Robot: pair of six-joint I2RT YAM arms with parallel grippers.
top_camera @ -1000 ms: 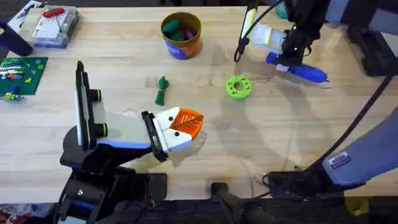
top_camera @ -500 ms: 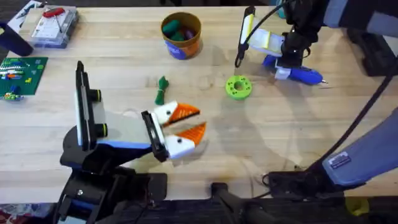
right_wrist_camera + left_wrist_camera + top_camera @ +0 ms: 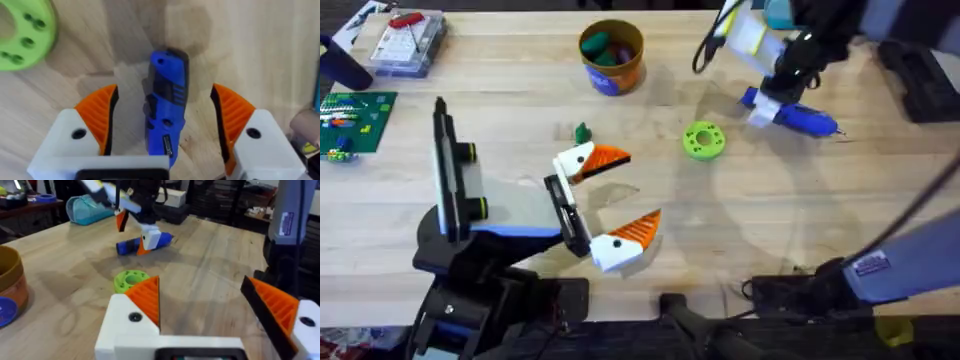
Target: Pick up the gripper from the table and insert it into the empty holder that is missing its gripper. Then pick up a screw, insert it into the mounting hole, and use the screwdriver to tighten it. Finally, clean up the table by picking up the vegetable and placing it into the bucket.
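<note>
Across the broad table, two arms at work, well apart. On the left side, left gripper spread wide, orange pads far from each other and nothing between them. On the far right, right gripper also apart, straddling the blue screwdriver without pressing it, as seen from the right wrist; there lying flat on the wood, thin tip pointing toward the right edge. At the far middle, bucket, upright, with some coloured things already inside. Between the two arms, a green disc, clear of both. Smallest of all, vegetable: on the table just beyond the left gripper's farther finger, toward the bucket, outside the gap rather than within it. Mostly hidden by that finger, so long axis hard to tell. Clearly nearer the left arm than the right. Probably the clean-up step in hand: would call for shifting the open jaws away from the base, toward the bucket, until the green piece sits between the pads, then closing. Risk of nudging so slim a piece aside.
</note>
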